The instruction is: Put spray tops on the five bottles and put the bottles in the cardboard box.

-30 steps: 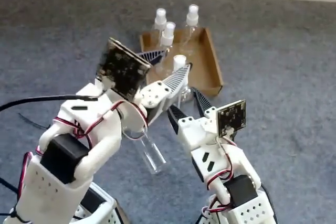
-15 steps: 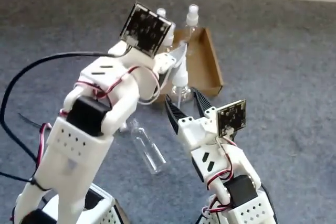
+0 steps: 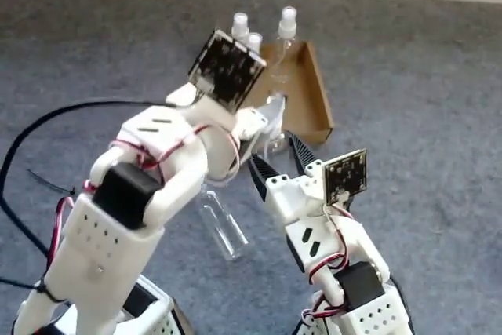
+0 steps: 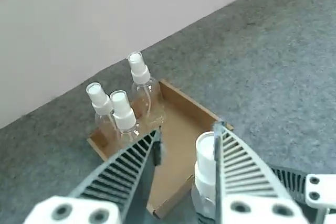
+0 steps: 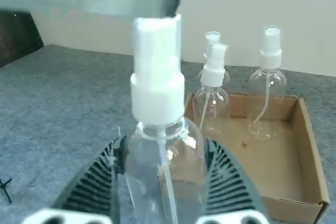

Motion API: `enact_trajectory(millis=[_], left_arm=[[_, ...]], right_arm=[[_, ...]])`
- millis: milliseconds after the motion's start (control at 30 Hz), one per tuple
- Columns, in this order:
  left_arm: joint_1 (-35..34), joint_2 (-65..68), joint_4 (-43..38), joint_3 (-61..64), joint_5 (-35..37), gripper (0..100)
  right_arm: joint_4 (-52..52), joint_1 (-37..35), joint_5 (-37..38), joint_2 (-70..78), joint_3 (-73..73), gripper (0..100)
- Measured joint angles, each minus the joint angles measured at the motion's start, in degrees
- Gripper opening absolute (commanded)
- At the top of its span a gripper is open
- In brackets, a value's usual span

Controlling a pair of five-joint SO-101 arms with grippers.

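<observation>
Bottle (image 5: 157,145) stood upright, pinched in right gripper (image 5: 164,156), near box (image 5: 307,129). Left gripper (image 4: 186,132) jaws spread around spray top (image 4: 206,156). I judged capping in hand; next move needed closing, twisting top tight.

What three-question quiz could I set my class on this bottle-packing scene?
1. True or false: the cardboard box holds four bottles.
2. Choose: the right tool grips A) a loose spray top, B) a capped bottle, C) nothing.
3. Fill in: the uncapped bottle lies on the ____.
Key: 1 false, it holds three; 2 B; 3 carpet.
</observation>
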Motion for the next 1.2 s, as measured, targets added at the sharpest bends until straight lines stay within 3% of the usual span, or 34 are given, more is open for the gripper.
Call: enact_trajectory(millis=[367,633,767,900,1000,1200], left_arm=[[-2.1,-3.2,0.6,0.8,-3.6,16],[-11.3,-3.7,20.0,-9.6,-3.9,16],[-14.9,-7.7,21.7,-4.7,-3.9,16],[-17.2,-17.0,16.4,10.2,-6.9,16],[-17.1,-24.0,8.2,24.7,-8.0,23],[-17.1,-33.1,-3.4,45.3,-4.3,28]], right_arm=[[0.1,0.5,0.0,0.0,0.0,0.4],[0.0,6.3,3.5,0.0,-0.1,0.4],[0.0,6.5,3.6,3.3,-4.8,0.4],[0.0,6.7,3.6,14.6,-14.9,0.4],[0.0,6.7,1.1,26.8,-24.5,0.4],[0.0,3.2,-2.5,51.5,-42.3,0.4]])
